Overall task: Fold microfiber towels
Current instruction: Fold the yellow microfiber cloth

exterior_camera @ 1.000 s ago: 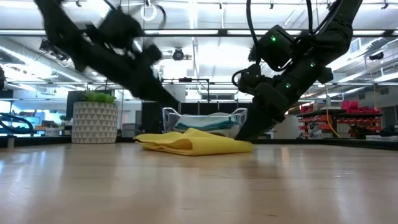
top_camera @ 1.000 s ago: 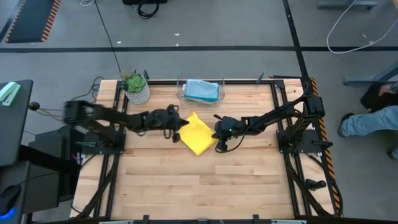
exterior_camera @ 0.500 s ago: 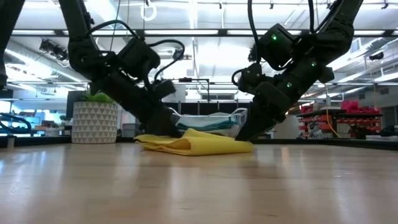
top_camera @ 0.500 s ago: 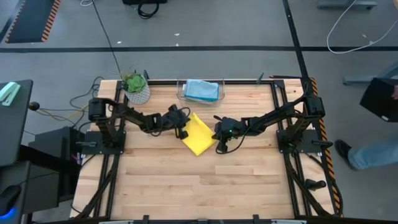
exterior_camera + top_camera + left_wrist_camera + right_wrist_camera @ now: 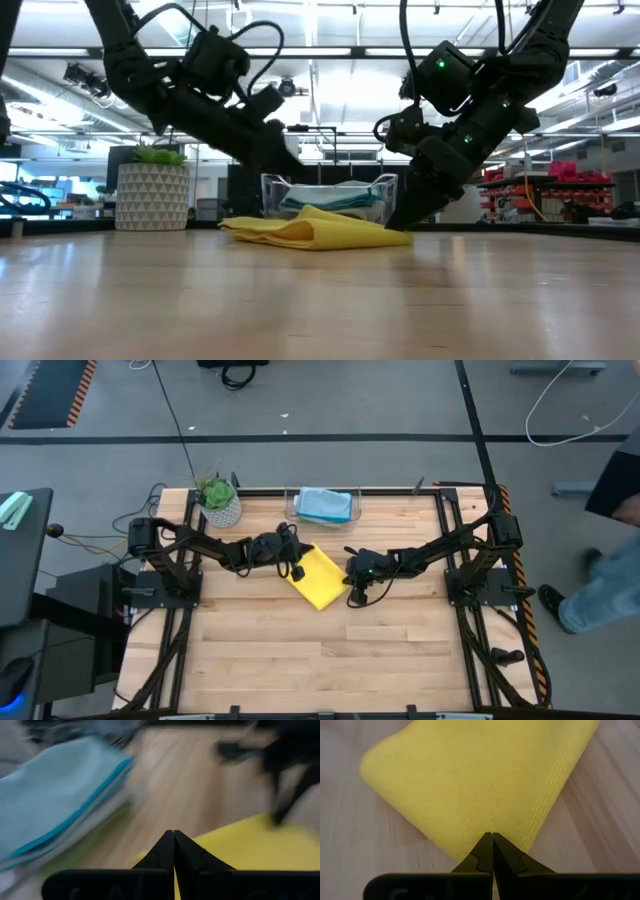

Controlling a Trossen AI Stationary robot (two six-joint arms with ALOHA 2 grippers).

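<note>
One yellow towel (image 5: 319, 577), soft, finely ribbed and folded into a rectangle, lies centre frame on the pale plank worktop (image 5: 300, 660). Left tool (image 5: 296, 567) and right tool (image 5: 351, 580), both pinched together and empty, flank its edges. Folded blue towels (image 5: 324, 503) fill one clear bin (image 5: 290, 510) at upper centre.

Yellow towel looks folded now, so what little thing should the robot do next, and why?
Probably lift the right pincer off the yellow towel. The towel lies folded and flat on the table, and both pincers are shut, the left pincer above its far edge. The clear bin already holds folded towels.
</note>
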